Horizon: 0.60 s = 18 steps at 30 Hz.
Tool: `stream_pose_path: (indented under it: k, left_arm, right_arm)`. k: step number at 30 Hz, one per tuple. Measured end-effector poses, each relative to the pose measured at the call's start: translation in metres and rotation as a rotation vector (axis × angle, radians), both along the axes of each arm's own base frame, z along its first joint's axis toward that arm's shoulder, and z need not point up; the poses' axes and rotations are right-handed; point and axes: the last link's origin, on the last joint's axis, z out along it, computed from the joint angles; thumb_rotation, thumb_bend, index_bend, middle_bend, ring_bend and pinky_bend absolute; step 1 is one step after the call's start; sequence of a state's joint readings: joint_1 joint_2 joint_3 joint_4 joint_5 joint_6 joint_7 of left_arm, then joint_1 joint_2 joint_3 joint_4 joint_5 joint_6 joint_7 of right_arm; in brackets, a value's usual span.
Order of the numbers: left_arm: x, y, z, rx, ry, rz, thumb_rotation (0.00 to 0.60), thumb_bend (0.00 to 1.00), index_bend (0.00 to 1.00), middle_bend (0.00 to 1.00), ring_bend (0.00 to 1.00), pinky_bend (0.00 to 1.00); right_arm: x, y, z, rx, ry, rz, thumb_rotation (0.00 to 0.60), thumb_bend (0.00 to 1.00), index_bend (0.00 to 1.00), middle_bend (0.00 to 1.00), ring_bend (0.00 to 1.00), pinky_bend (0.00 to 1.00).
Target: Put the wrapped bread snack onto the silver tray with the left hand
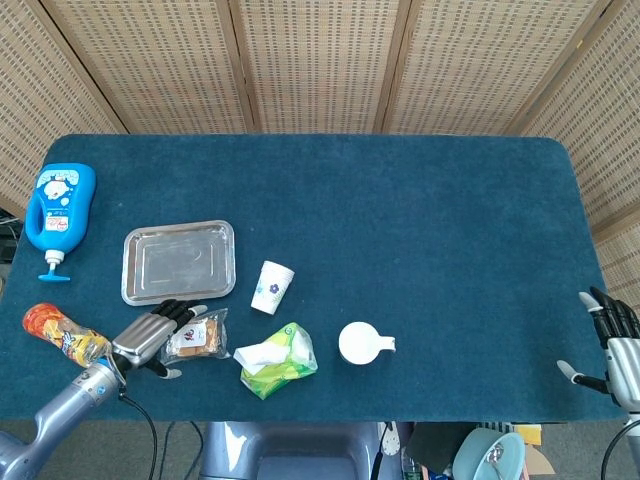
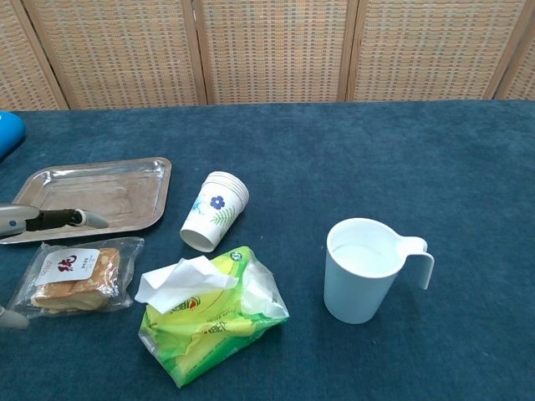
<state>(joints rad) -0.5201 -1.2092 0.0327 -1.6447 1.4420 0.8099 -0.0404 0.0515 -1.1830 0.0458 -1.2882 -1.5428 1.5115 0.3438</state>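
The wrapped bread snack [image 1: 197,338] [image 2: 71,275] lies in clear plastic on the blue table, just in front of the silver tray [image 1: 180,261] [image 2: 94,199]. My left hand [image 1: 152,337] is at the snack's left edge, fingers spread and stretched over the wrapper's far-left corner; it holds nothing. In the chest view only part of it shows, above the snack near the tray's front rim. My right hand [image 1: 613,345] hovers over the table's right edge, fingers apart and empty.
A tipped paper cup [image 1: 271,286] lies right of the tray, a green tissue pack [image 1: 276,359] right of the snack, a white mug [image 1: 362,343] further right. A blue bottle [image 1: 59,213] and an orange-red can [image 1: 57,331] sit at the far left.
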Motion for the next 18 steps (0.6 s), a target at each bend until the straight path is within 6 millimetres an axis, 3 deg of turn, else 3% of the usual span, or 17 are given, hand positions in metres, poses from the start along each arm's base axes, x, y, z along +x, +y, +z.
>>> stream_pose_path:
  k: [18]
  left_arm:
    - [-0.001,0.004,-0.015,0.028,-0.02,-0.014,0.6,0.24,0.23,0.11,0.0,0.17]
  right_arm:
    - [-0.001,0.002,0.002,-0.005,-0.006,0.001,0.6,0.18,0.0,0.0,0.0,0.0]
